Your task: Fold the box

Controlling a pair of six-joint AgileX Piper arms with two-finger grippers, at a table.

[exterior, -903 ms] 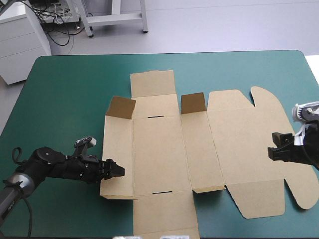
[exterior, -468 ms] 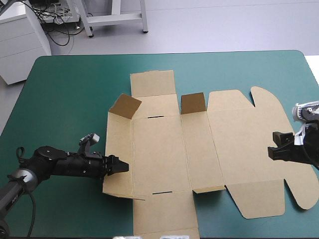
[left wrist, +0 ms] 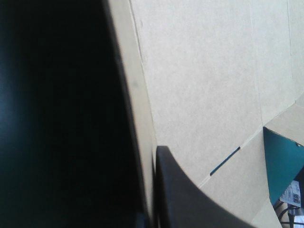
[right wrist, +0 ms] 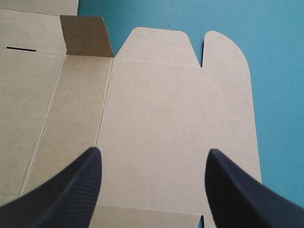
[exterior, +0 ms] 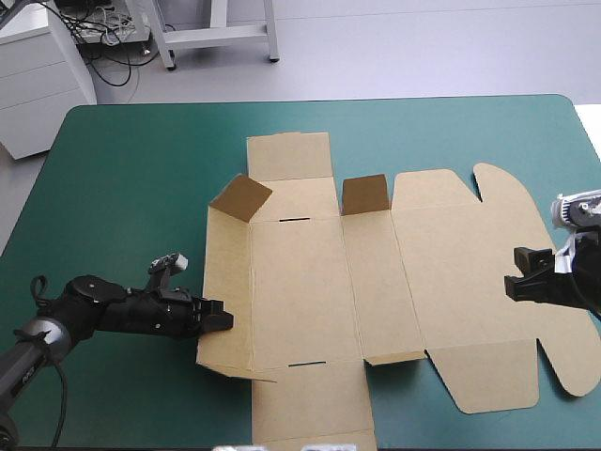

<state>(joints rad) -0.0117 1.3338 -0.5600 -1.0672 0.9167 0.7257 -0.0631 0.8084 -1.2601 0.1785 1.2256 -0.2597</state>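
Box [exterior: 319, 282] lies spread flat, long axis left-right, lid end pointing right.

A table [exterior: 131, 178] with a teal-green cover and rounded far corners fills most of the high view and stands on a pale grey floor [exterior: 423, 47]. Beyond its far left corner is a white cabinet [exterior: 38, 89], with dark cables [exterior: 108, 42] tangled on the floor beside it. A white metal frame [exterior: 218, 36] stands beyond the far edge, evenly lit.
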